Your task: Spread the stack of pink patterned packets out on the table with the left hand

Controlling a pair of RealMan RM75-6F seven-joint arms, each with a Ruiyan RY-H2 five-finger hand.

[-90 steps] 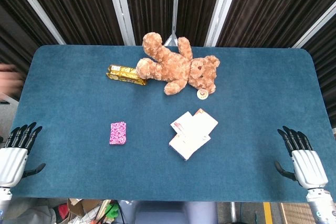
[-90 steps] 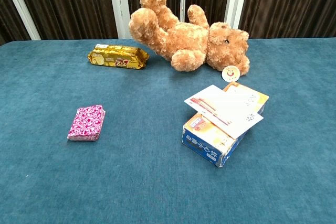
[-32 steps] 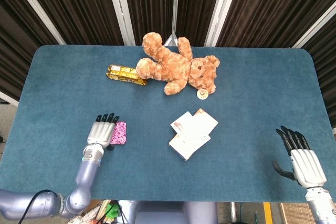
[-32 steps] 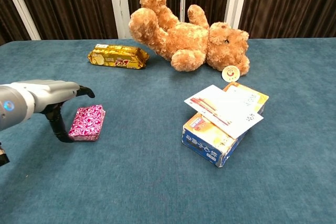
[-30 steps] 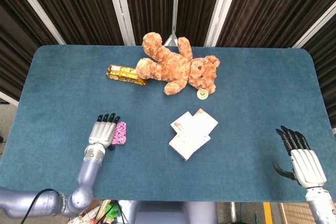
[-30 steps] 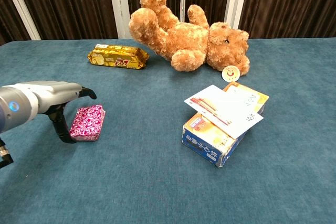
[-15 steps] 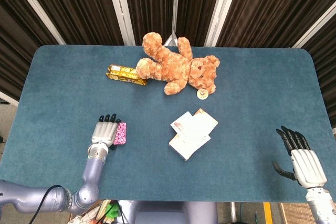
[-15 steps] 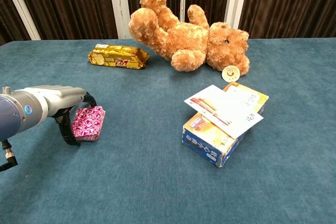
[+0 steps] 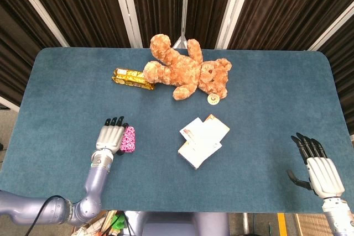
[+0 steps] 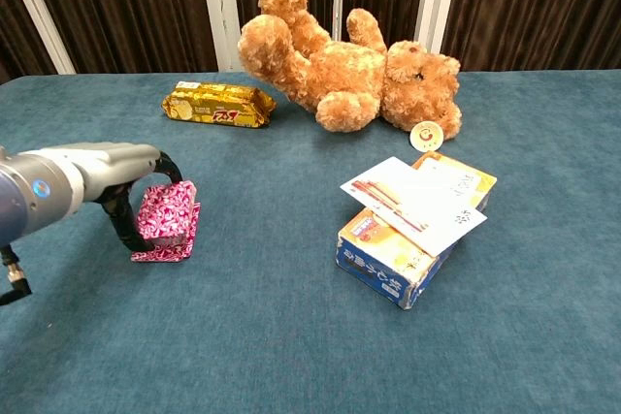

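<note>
The stack of pink patterned packets (image 10: 167, 218) lies at the table's front left. Its upper part is lifted a little, face still up, while a lower packet stays flat on the cloth. My left hand (image 10: 124, 189) grips the raised packets from their left side, thumb at the near edge and fingers at the far edge. From the head view the left hand (image 9: 112, 136) covers only the left edge of the packets (image 9: 129, 139). My right hand (image 9: 317, 168) rests at the front right edge of the table with fingers apart and nothing in it; the chest view does not show it.
A brown teddy bear (image 9: 186, 71) lies at the back middle, with a gold snack packet (image 9: 130, 78) to its left. A blue and orange box (image 10: 412, 239) topped with white cards (image 10: 412, 203) sits to the right of the packets.
My left arm came in from the front left edge to the stack. Over the last half second the hand closed on the packets and lifted their upper part a little. The right hand has not moved.
</note>
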